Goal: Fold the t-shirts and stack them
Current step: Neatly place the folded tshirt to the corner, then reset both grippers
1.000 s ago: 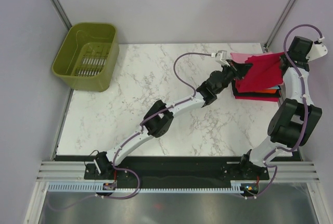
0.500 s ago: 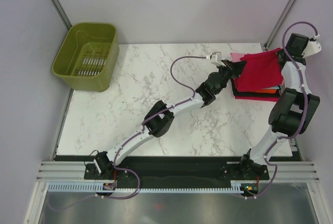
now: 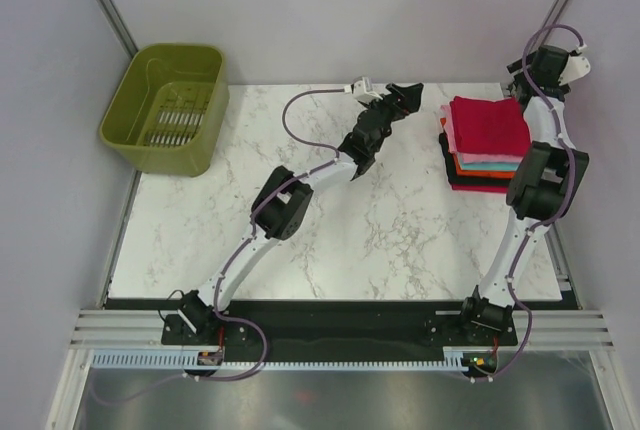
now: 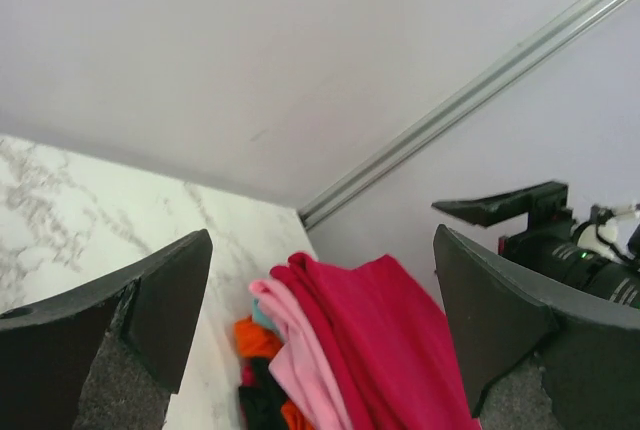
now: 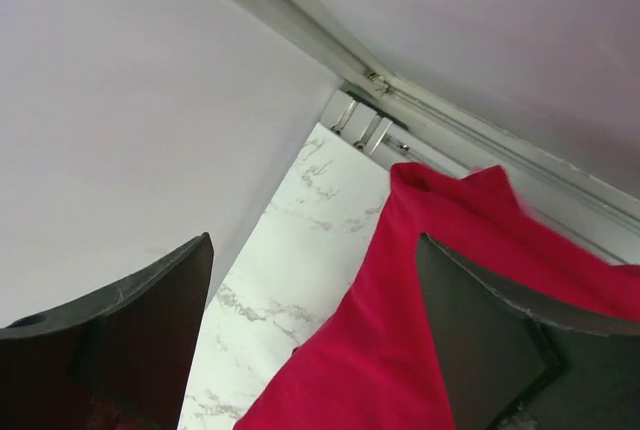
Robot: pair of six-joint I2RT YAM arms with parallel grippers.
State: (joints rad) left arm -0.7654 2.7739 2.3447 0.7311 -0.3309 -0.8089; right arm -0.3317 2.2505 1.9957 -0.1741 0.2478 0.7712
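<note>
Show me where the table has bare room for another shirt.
Bare marble lies between the green basket and the left arm, and more between that arm and the right arm, nearer than the shirt stack. The far right corner is crowded.

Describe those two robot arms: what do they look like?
The left arm and right arm are slim white tubes linked by black joints, each trailed by a looping purple cable. The left gripper and right gripper each have two dark wedge-shaped fingers.

Olive-green basket (image 3: 165, 157) — far-left corner of the marble table (image 3: 400, 240).
</note>
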